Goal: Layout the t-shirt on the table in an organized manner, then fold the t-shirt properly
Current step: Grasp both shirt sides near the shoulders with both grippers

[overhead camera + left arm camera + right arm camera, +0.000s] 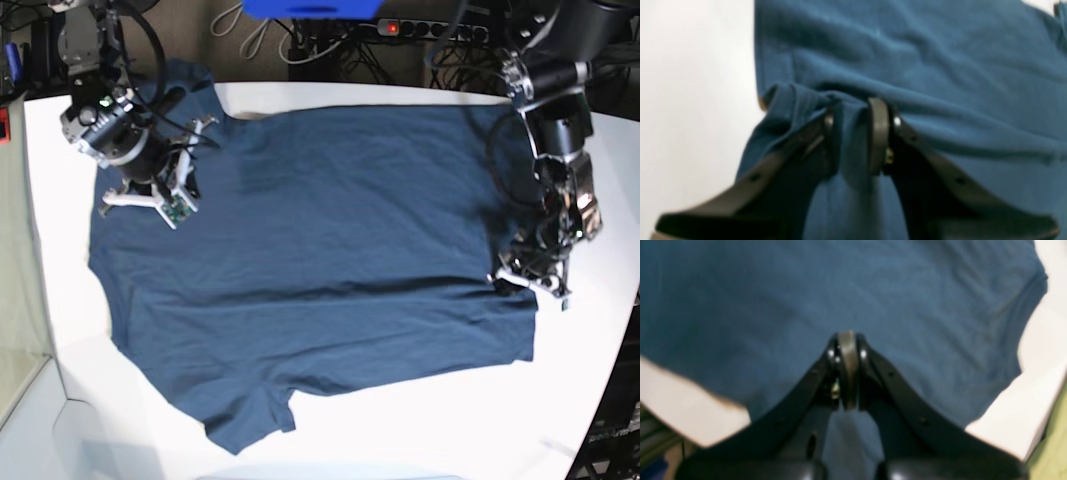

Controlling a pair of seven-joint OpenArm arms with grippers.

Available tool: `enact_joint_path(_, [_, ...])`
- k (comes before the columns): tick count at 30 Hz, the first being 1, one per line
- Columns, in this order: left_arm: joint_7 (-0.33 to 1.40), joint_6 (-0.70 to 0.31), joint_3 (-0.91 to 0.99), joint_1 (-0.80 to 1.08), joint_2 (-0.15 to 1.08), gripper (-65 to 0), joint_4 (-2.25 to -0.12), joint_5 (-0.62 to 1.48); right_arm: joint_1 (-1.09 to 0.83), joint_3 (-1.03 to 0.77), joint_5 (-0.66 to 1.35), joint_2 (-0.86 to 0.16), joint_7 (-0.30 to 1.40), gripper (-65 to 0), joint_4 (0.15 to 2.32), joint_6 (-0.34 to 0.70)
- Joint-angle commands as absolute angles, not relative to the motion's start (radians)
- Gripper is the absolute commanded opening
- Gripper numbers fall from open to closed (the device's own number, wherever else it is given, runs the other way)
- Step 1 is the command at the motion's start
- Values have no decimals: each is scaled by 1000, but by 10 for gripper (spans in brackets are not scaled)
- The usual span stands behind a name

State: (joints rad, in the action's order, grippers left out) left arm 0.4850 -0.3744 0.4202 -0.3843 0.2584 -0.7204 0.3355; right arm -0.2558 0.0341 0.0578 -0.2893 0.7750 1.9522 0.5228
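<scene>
Two edges of the dark navy-blue cloth t-shirt (330,260), spread across the matte white table (420,420), are being handled: cloth is pinched by the left gripper (853,133), while the right gripper (846,373) is shut, holding nothing discernible. Laying-out seems underway; gentle outward tensioning is called for next.

Under me is the table (420,420), a matte white top whose bare surface shows along the bottom, the left side and the right edge of the base view. Lying directly on it is the t-shirt (330,240), dark navy, spread nearly flat across the middle of the frame, one short sleeve pointing to the lower left and shallow wrinkles crossing it.
</scene>
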Motion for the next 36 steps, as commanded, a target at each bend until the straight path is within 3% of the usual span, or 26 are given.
enact_joint_path(1, [535, -334, 400, -406, 272, -509, -674, 285, -246, 21, 58, -303, 754, -647, 1966, 518])
enact_joint_path(11, [354, -332, 283, -647, 360, -509, -440, 285, -266, -38, 58, -306, 754, -647, 1966, 518])
enact_joint_path(17, [354, -332, 280, -664, 392, -509, -437, 285, -222, -36, 58, -308, 754, -647, 1952, 518])
enact_joint_path(23, [371, -334, 283, -662, 420, -509, -441, 292, -65, -31, 59, -302, 754, -646, 1758, 518])
enact_joint_path(29, [572, -334, 321, -601, 440, -509, -633, 360, 130, -36, 58, -312, 748, -647, 1486, 518])
enact_joint_path(36, [736, -332, 381, -346, 377, -509, -997, 466, 77, -36, 59, -338, 727, -647, 1411, 518])
